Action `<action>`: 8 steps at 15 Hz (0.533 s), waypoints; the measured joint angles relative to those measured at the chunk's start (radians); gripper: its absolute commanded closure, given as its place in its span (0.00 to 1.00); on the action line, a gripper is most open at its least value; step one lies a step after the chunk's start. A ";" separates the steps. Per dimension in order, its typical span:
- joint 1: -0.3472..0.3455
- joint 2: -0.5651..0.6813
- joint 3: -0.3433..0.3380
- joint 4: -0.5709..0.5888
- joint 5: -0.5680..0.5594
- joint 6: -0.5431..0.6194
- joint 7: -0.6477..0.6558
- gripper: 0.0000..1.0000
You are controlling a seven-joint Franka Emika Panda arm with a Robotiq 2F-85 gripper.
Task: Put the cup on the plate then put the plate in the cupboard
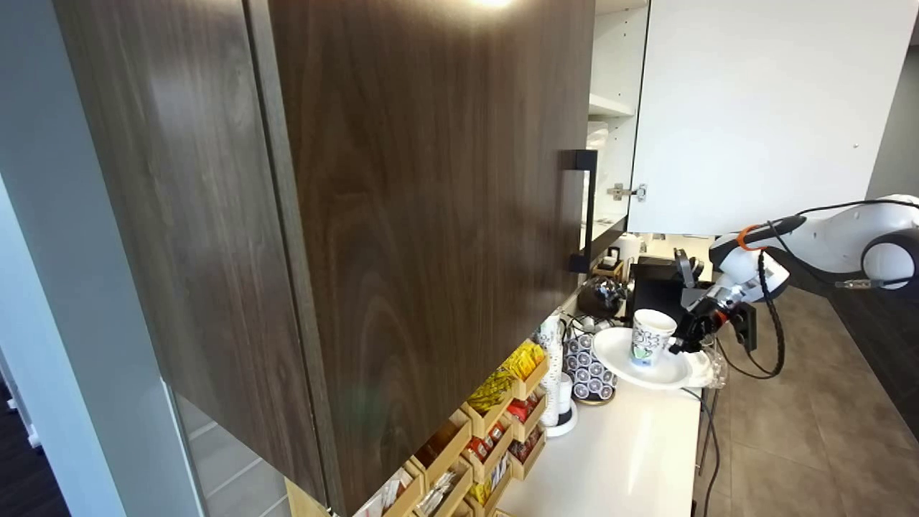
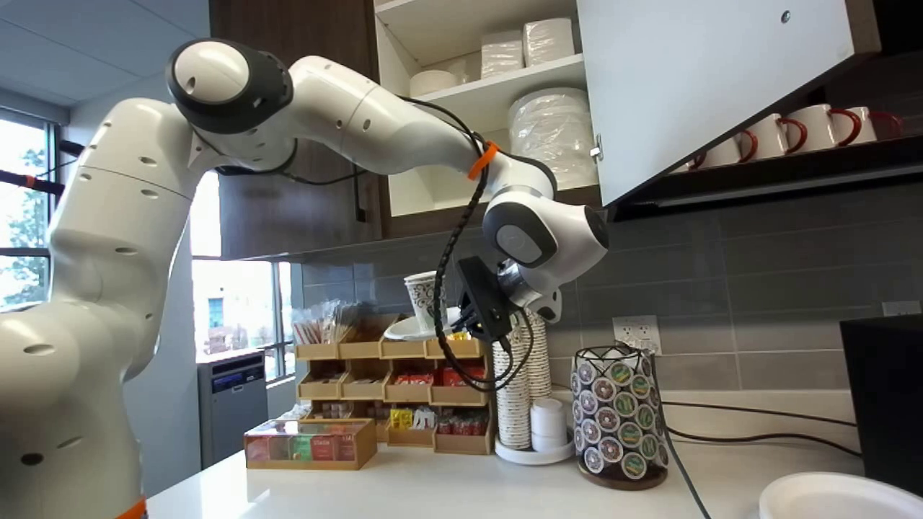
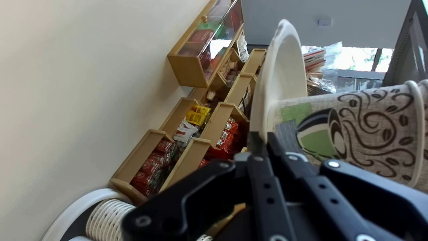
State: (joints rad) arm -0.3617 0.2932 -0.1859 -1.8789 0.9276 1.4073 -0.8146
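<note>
While the tool (image 3: pixel 263 142) is pinching the plate (image 2: pixel 402 331) by its rim, the cup (image 2: pixel 424 297) standing on top, both are sitting at the tool's nine o'clock in an exterior view, the open cupboard (image 2: pixel 490 105) waiting at twelve!

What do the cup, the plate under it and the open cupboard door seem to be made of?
Cup: probably paper, matte; printed scrolls and a rolled rim suggest a disposable.
Plate: soft-sheened, perhaps moulded fibre or paper, given its slightly uneven rim; plastic possible too.
Cupboard door: likely laminated board, from its smooth white face and brown edge.
</note>
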 measured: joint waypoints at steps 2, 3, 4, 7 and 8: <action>0.001 -0.001 0.000 0.000 -0.002 0.000 0.002 0.95; 0.001 0.000 -0.001 0.000 -0.002 0.000 0.002 0.96; 0.001 0.000 -0.001 0.001 0.000 0.000 0.002 0.95; 0.001 -0.010 -0.003 0.017 0.003 -0.008 0.005 0.95; 0.001 -0.017 -0.006 0.025 0.003 -0.021 0.012 0.95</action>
State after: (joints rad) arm -0.3610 0.2763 -0.1917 -1.8535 0.9311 1.3867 -0.8022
